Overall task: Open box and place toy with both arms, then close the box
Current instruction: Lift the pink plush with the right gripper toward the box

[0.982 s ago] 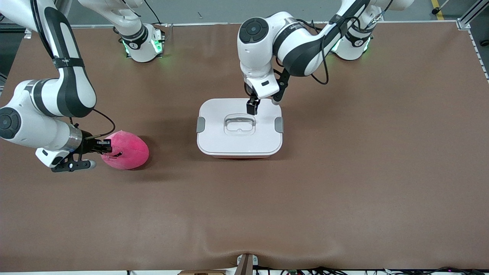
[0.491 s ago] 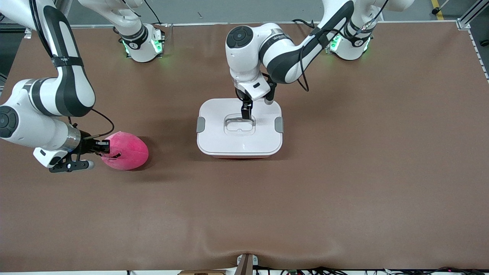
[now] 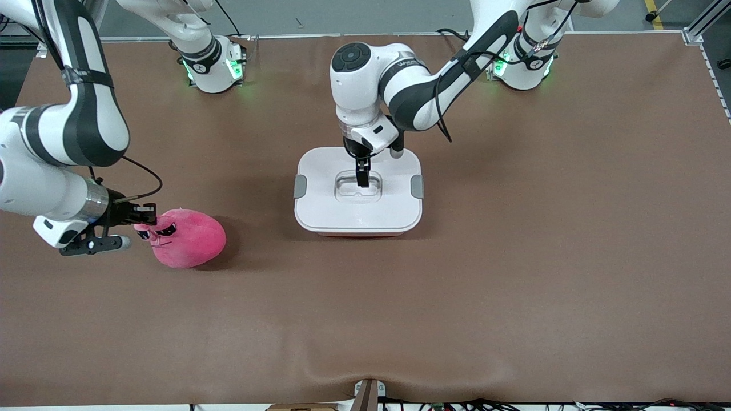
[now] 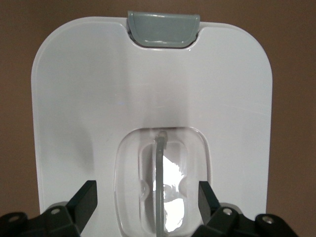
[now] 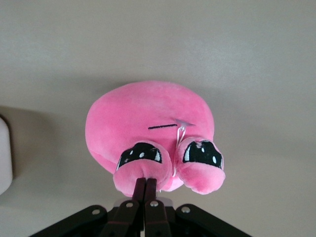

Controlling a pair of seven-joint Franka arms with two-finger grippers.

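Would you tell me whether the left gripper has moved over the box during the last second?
Yes. The left gripper has come down from the box's rim nearest the bases to the lid's recessed handle.

a brown table mat (image 3: 514, 257) lies flat, with cables (image 3: 457, 405) along its near edge.

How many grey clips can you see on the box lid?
2: one clip at the box's end toward the right arm, one clip at its end toward the left arm. Others may be hidden.
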